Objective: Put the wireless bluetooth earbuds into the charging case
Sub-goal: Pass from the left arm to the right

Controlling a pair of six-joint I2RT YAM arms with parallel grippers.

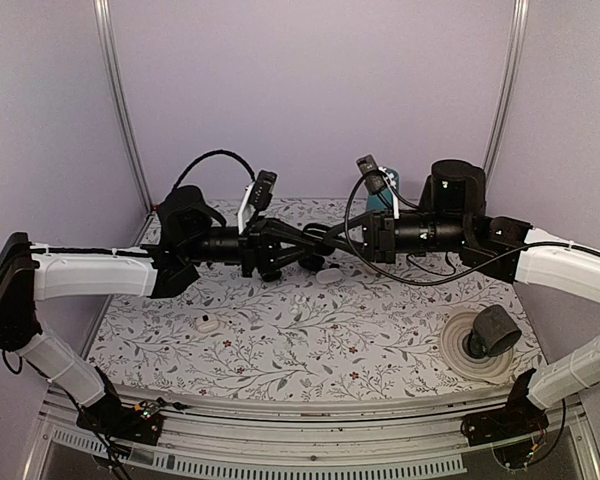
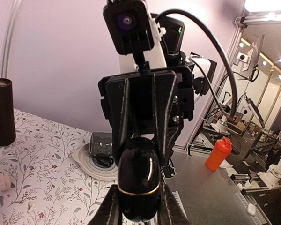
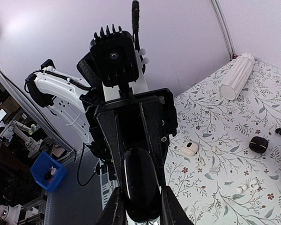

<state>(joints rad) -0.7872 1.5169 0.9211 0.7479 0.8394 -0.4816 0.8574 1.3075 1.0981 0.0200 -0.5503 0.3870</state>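
Both arms meet in mid-air over the back of the table. My left gripper (image 1: 302, 244) (image 2: 138, 206) and my right gripper (image 1: 327, 238) (image 3: 139, 206) face each other, each shut on one end of a glossy black charging case (image 2: 138, 173) (image 3: 140, 185) with a thin gold seam. The case looks closed. Tiny white earbuds (image 3: 243, 187) and a tiny black earbud (image 3: 279, 131) lie loose on the floral table cover, well away from both grippers.
A white case (image 1: 209, 324) (image 3: 189, 149) and a second black case (image 3: 259, 144) lie on the table. A white plate with a tipped dark cup (image 1: 458, 352) (image 2: 84, 161) sits front right. A black cylinder (image 2: 2, 111) stands and a white ribbed cylinder (image 3: 236, 77) lies on its side near the edges.
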